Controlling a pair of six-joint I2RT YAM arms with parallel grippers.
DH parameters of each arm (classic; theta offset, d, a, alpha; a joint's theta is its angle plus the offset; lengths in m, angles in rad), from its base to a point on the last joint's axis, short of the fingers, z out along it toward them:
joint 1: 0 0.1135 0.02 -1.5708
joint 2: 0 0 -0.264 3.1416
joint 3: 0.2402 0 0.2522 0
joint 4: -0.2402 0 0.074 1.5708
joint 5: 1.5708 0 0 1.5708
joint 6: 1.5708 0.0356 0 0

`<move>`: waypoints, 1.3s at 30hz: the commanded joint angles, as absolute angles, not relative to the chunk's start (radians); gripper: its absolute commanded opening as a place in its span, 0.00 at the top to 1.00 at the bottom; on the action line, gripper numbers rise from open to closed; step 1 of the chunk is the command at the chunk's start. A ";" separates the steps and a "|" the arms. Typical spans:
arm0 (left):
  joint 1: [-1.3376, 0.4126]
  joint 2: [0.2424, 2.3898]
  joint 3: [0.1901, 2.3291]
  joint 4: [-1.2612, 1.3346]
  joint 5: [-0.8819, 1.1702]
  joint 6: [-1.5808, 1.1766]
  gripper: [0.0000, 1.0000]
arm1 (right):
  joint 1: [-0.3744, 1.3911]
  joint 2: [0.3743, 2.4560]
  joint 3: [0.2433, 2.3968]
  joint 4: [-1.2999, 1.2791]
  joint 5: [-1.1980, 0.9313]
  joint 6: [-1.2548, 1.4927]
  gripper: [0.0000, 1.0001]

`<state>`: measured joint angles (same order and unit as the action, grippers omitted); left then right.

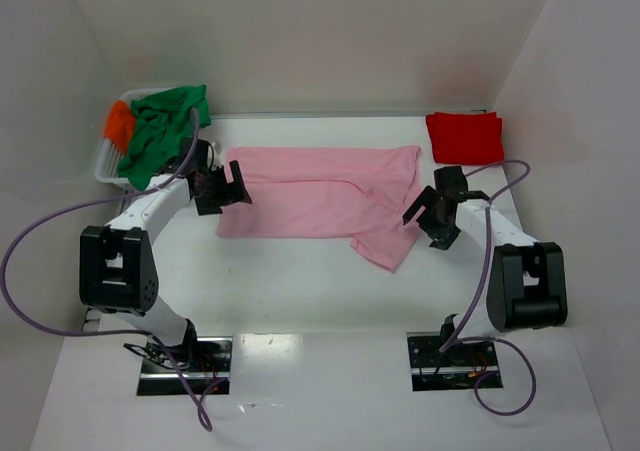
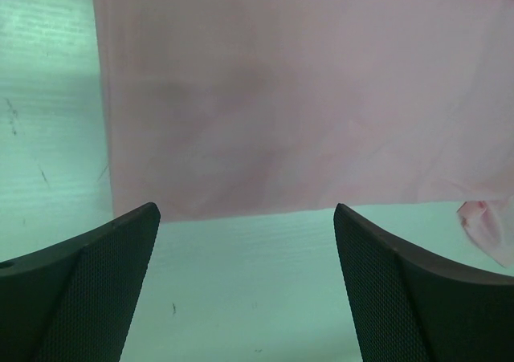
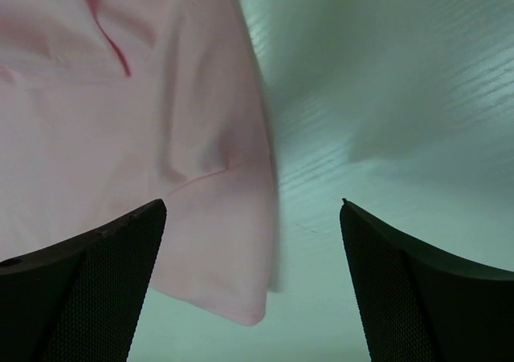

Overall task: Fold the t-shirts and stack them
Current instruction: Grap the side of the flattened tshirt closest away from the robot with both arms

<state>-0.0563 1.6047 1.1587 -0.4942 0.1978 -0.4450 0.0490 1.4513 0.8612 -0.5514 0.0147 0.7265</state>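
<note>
2 end effectors (image 1: 222, 186) (image 1: 440, 211) flank pink t-shirt (image 1: 320, 196)

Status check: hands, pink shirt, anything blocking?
Left hand open, right hand open, both empty. Pink t-shirt lying between them, right end bunched. Red t-shirt folded at far corner, nothing blocking.

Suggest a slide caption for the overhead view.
Left gripper and right gripper, both open, flank the pink t-shirt on the table; a folded red t-shirt lies far right.

Pink shirt (image 1: 320, 191) in soft matt cloth, white table (image 1: 300, 281) faintly ribbed, slightly glossy, left tool's fingers (image 2: 80, 298) seemingly mesh-textured plastic
</note>
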 commanded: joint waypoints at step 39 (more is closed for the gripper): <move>0.071 1.557 0.980 -0.462 0.158 -0.604 0.18 | 0.078 1.575 0.884 -0.400 0.058 0.698 0.91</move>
<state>0.0654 1.5463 0.9920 -0.4786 0.1425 -0.6071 0.0696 1.5623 0.8349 -0.4400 0.0383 0.6907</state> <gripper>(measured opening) 0.831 0.109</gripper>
